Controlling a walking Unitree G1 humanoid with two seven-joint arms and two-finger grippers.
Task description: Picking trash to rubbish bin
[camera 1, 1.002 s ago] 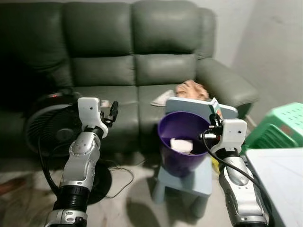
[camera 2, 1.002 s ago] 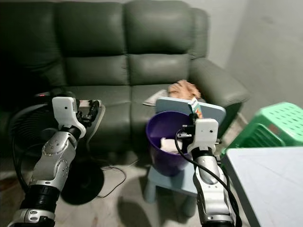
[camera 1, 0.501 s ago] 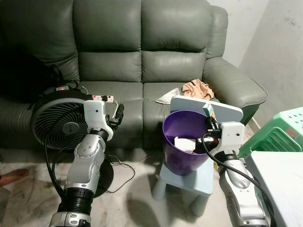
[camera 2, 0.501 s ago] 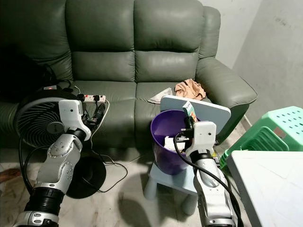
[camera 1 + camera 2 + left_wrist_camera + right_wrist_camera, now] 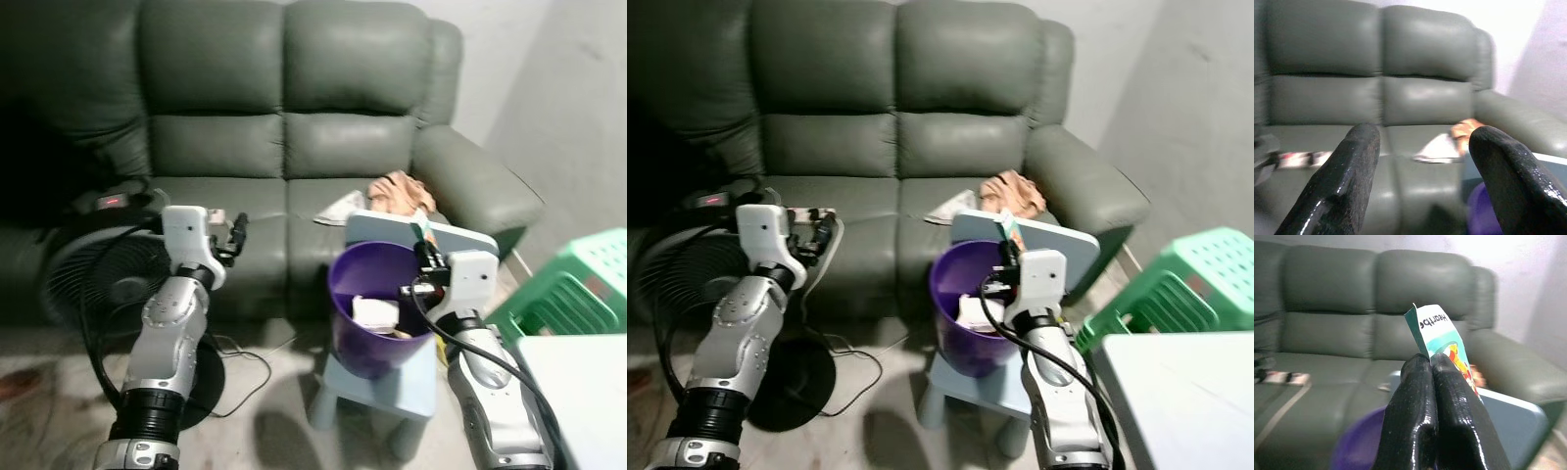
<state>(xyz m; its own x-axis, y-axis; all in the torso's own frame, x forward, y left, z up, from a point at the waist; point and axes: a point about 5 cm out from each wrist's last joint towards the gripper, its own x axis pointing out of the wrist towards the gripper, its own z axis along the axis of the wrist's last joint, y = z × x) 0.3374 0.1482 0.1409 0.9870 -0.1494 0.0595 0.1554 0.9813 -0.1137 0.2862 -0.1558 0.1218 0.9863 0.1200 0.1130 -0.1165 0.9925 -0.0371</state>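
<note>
Sofa (image 5: 294, 127) grey-green. Bin (image 5: 377, 313) purple, white scraps inside. Stool (image 5: 377, 387) pale blue. My right gripper (image 5: 1432, 369), black, pinches a packet (image 5: 1442, 335): teal edge, white, orange print. Green crate (image 5: 568, 294). Fan (image 5: 88, 284) black.

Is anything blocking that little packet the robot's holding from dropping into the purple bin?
Nothing visible does. The right gripper pinches the packet at the far rim of the open purple bin, which already holds some trash.

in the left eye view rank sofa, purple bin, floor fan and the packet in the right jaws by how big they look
1. sofa
2. floor fan, partly behind the left arm
3. purple bin; nearer the camera, so its gap to the fan is unsure
4. packet, pinched in the right gripper
</note>
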